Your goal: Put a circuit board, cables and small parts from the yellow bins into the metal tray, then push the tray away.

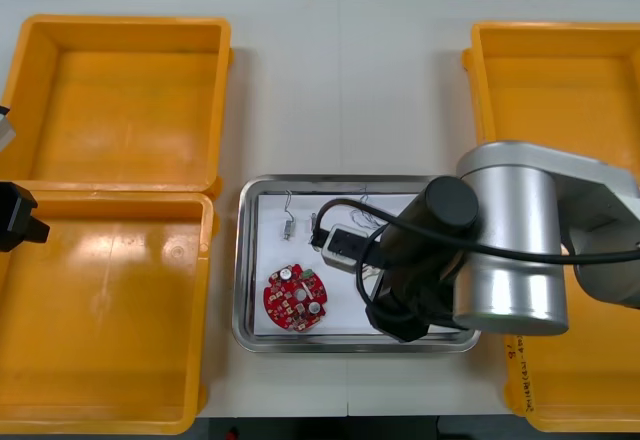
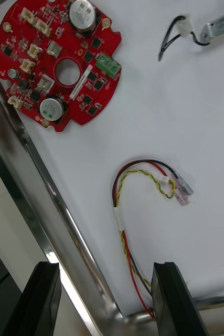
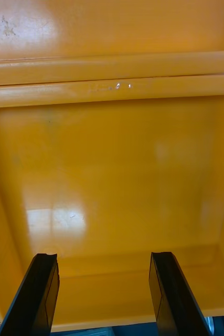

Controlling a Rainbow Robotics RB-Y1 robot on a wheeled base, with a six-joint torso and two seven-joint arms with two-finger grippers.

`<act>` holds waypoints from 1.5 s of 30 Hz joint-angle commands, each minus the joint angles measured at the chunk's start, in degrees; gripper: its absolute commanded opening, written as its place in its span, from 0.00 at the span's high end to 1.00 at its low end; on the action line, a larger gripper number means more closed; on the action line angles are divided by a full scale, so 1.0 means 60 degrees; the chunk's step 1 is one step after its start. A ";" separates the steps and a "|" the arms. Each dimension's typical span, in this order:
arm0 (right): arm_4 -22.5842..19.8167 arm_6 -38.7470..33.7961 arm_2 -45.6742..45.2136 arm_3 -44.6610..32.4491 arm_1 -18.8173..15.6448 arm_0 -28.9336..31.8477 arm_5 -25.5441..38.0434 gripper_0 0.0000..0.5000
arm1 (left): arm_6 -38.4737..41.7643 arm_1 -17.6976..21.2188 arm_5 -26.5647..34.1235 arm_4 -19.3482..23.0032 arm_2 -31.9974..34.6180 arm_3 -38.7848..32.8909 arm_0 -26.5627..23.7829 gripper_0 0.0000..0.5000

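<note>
While the R arm reaches over the metal tray (image 1: 240,260), the R pincer (image 2: 106,302) hangs spread above the tray's near corner, gripping nothing. The red and yellow cable (image 2: 123,220) lies on the white liner, its tail just beside one finger (image 2: 169,296). Beyond it the round red circuit board (image 1: 294,298) lies flat in the tray, close to the rim. Farther in: a black cable (image 1: 343,243) w/ a pale end block, & a small metal part (image 1: 289,228). The L pincer (image 3: 104,294), also spread, hovers over the near left yellow bin (image 1: 110,290), well apart from the tray.
</note>
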 commanded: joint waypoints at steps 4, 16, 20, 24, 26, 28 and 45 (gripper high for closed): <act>0.0436 0.0127 0.0831 -0.0311 0.0151 -0.0398 -0.0317 0.00 | 0.0181 0.0387 0.0059 0.0072 0.0319 -0.0276 0.0156 0.00; 0.0788 0.0142 0.1226 -0.0282 0.0385 -0.0251 -0.0287 0.00 | 0.0181 0.0387 0.0059 0.0072 0.0319 -0.0276 0.0156 0.00; 0.1154 0.0201 0.1300 -0.0253 0.0590 -0.0251 -0.0258 0.00 | 0.0181 0.0387 0.0059 0.0072 0.0319 -0.0276 0.0156 0.00; 0.1183 0.0274 0.1402 -0.0136 0.0824 -0.0281 -0.0258 0.00 | 0.0181 0.0387 0.0059 0.0072 0.0319 -0.0276 0.0156 0.00; 0.1257 0.0332 0.1534 -0.0062 0.0912 -0.0310 -0.0258 0.00 | 0.0181 0.0387 0.0059 0.0072 0.0319 -0.0276 0.0156 0.00; 0.1403 0.0391 0.1695 -0.0048 0.0986 -0.0325 -0.0258 0.00 | 0.0181 0.0387 0.0059 0.0072 0.0319 -0.0276 0.0156 0.00; 0.2121 0.0596 0.2999 0.0524 0.1498 -0.0325 -0.0273 0.00 | 0.0181 0.0387 0.0059 0.0072 0.0319 -0.0276 0.0156 0.00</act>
